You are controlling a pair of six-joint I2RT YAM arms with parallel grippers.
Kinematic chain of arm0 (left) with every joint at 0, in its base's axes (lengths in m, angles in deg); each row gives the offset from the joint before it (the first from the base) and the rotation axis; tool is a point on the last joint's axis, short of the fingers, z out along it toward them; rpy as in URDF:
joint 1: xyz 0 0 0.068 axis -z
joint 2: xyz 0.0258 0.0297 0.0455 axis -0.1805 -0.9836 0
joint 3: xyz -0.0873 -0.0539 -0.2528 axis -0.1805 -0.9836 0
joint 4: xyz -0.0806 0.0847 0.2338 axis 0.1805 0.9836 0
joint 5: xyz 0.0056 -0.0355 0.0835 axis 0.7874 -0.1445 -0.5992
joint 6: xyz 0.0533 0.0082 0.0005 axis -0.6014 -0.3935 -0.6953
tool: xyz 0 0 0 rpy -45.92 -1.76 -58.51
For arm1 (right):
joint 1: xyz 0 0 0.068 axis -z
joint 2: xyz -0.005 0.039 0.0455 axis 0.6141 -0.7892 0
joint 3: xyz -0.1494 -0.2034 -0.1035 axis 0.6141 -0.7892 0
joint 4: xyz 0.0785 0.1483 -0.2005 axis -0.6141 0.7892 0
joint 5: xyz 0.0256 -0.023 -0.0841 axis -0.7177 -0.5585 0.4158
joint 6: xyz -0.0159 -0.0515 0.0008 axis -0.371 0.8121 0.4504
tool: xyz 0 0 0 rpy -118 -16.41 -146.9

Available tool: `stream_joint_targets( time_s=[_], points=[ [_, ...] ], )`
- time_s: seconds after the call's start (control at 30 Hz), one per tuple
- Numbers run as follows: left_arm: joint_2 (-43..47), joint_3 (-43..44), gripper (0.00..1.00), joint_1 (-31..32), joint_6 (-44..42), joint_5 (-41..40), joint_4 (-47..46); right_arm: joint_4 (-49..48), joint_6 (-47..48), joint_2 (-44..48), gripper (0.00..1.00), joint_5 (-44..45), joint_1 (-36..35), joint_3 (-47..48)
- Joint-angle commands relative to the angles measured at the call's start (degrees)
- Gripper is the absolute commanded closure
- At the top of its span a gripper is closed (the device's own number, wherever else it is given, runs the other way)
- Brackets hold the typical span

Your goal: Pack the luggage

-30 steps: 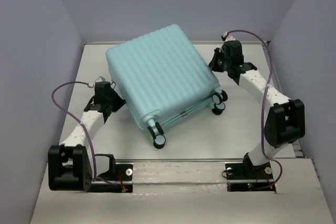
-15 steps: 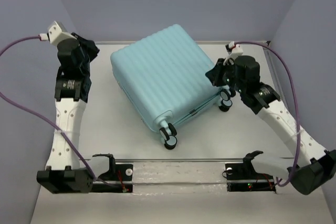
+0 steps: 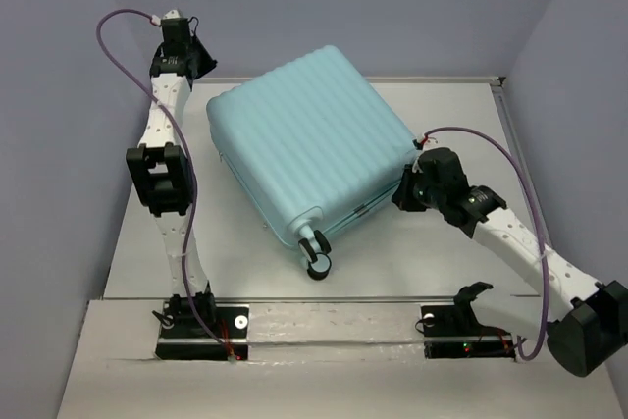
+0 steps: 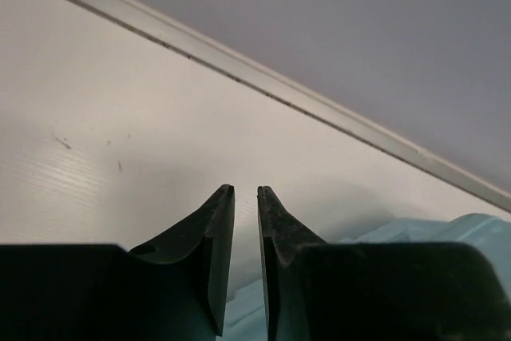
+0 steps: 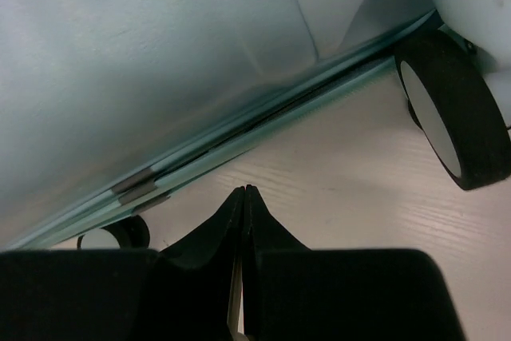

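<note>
The luggage (image 3: 309,139), a pale aqua ribbed hard-shell case, lies closed and flat in the middle of the table. My left gripper (image 3: 194,62) is raised by the case's far left corner. In the left wrist view its fingers (image 4: 245,189) stand open by a narrow gap with nothing between them, and a corner of the luggage (image 4: 455,229) shows below. My right gripper (image 3: 406,193) sits low at the case's near right side. It is shut and empty (image 5: 244,189), just short of the luggage's seam (image 5: 184,161) and beside a black caster wheel (image 5: 451,117).
The back wall's rail (image 4: 319,109) runs just beyond the left gripper. Another caster wheel (image 3: 317,260) sticks out at the case's near corner. Walls close in the table (image 3: 461,242) on the left, back and right.
The left arm swung from the case's left side up to the far left corner and its jaws parted slightly. The right arm came round from the back right down to the near right wheel. The case shifted a little.
</note>
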State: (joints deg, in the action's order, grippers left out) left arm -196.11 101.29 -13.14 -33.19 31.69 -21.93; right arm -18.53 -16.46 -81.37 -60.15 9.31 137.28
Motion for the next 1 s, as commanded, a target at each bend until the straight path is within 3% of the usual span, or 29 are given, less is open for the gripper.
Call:
stream_joint_targets(
  time_s=[0.0,0.13,0.27,0.37,0.47,0.5,0.67,0.73,0.8,0.9,0.93,0.97],
  points=[
    [-2.9,5.9,0.71,0.0,-3.2,11.4,1.5,-4.2,-1.3,-5.3,0.93,4.6,-0.2,0.6],
    [-6.2,4.6,0.74,1.1,-4.7,16.9,-0.2,-9.3,-0.7,-13.8,0.93,8.9,0.5,4.2],
    [-2.1,-5.4,0.77,4.4,-6.8,18.2,-4.7,-11.5,0.3,-21.3,0.93,8.4,2.2,10.2],
    [6.2,-28.0,0.81,4.5,-1.0,17.5,-14.7,-15.9,1.5,-25.4,0.93,5.5,4.0,13.8],
    [15.3,-40.9,0.85,4.6,3.8,16.0,-22.0,-21.5,2.6,-29.4,0.93,0.6,6.9,17.6],
    [17.8,-49.5,0.85,4.8,5.9,15.6,-24.0,-23.9,2.8,-32.6,0.93,-4.1,7.7,18.8],
    [37.7,-74.0,0.87,5.9,8.9,8.6,-29.3,-24.0,1.9,-45.4,0.93,-19.2,9.5,37.7],
    [43.7,-79.4,0.87,6.7,9.1,7.1,-29.4,-22.6,-0.2,-50.2,0.93,-24.0,9.5,45.4],
    [52.4,-85.4,0.87,7.7,8.5,6.1,-28.1,-19.9,-2.4,-58.8,0.93,-31.0,9.5,60.3],
    [62.9,-90.6,0.84,10.0,8.0,4.7,-24.8,-14.7,-7.3,-68.0,0.81,-35.4,9.5,78.0],
    [65.1,-91.4,0.84,10.1,7.8,4.4,-23.3,-11.1,-7.6,-69.7,0.60,-35.5,9.5,81.9],
    [68.5,-92.0,0.84,10.4,7.3,4.1,-22.8,-9.0,-6.8,-70.6,0.47,-34.6,9.5,85.3]
  ],
)
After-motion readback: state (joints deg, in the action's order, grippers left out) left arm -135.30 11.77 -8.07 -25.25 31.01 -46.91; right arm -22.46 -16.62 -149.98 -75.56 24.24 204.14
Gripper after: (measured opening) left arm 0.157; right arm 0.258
